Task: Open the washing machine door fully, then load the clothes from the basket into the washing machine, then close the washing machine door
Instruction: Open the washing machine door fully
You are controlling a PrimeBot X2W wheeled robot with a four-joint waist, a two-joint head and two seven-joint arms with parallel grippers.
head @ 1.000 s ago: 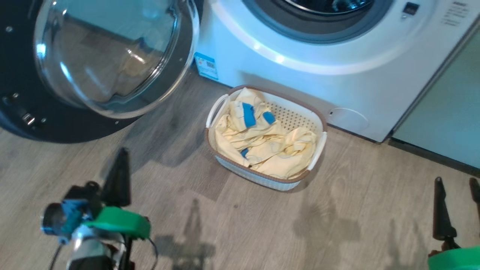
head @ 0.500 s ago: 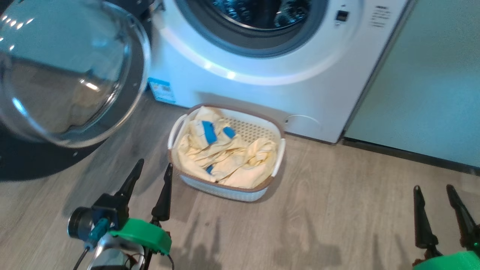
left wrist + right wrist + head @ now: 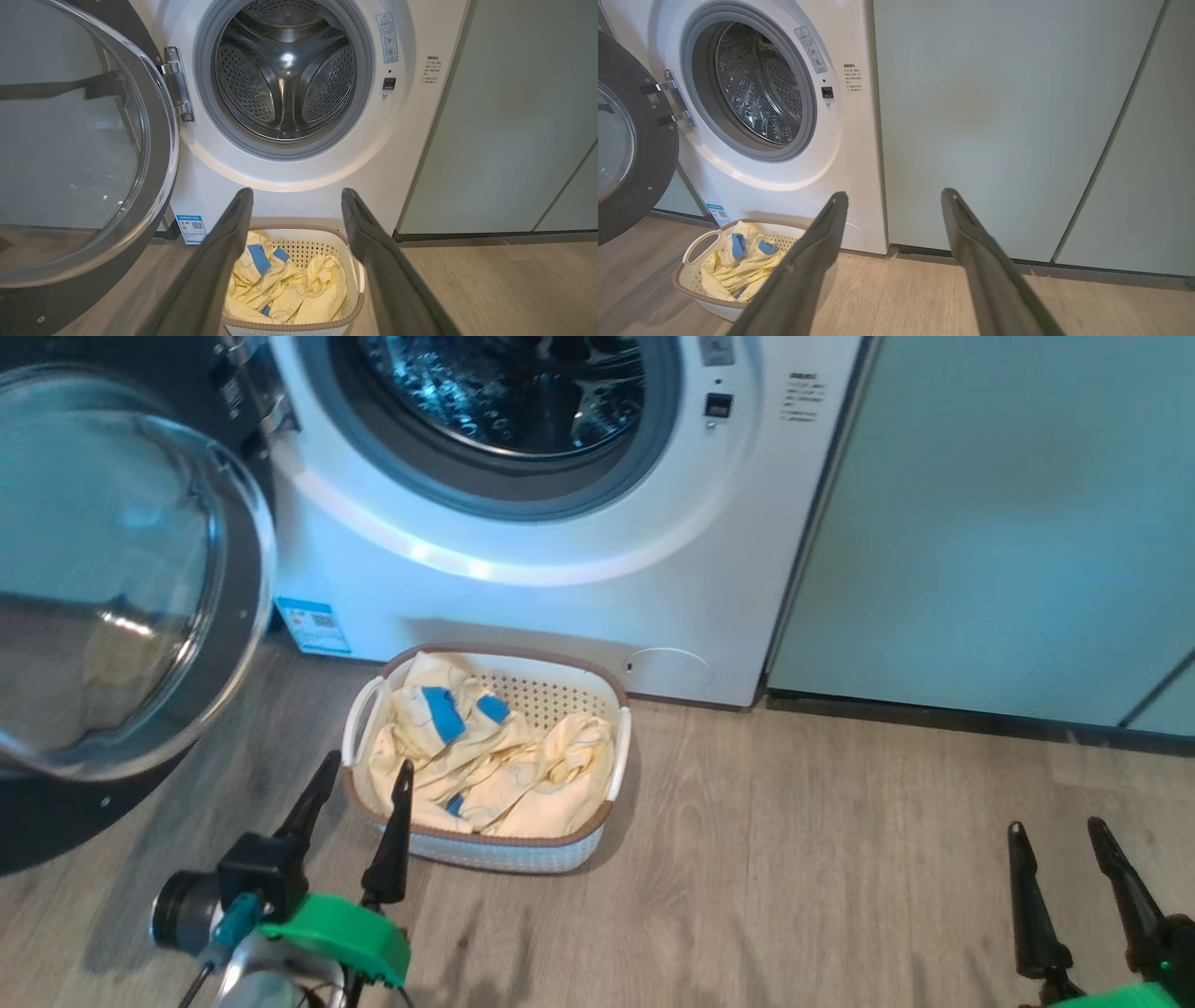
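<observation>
LAUNDRY ROOM: The robot's left gripper (image 3: 368, 765) hovers low over the wood-look floor (image 3: 794, 877). Its arm reaches forward from the lower left, and its two dark fingers are spread wide with nothing between them. The tips point at the near left corner of the basket (image 3: 504, 651). In the head view one fingertip overlaps the rim, though whether it touches cannot be told. The right gripper (image 3: 1056, 826) hangs well off to the right above bare floor, its fingers likewise apart and empty, aimed toward the pale green cabinet panels (image 3: 980, 523).

The basket sits on the floor just in front of the washing machine (image 3: 560, 607), below its round opening. The clothes (image 3: 485, 765) are heaped inside it, pale yellow with blue patches. The washing machine door (image 3: 103, 597) stands swung out to the left on its hinge (image 3: 177, 84) — its black rim and bulging glass overhang the floor to the left of the left gripper. The steel drum (image 3: 285, 74) lies exposed straight above the basket. A broad stretch of floor runs from the basket's right side to the right gripper, bounded at the back by the cabinets' dark base strip (image 3: 934, 719) and the machine's lower right corner
</observation>
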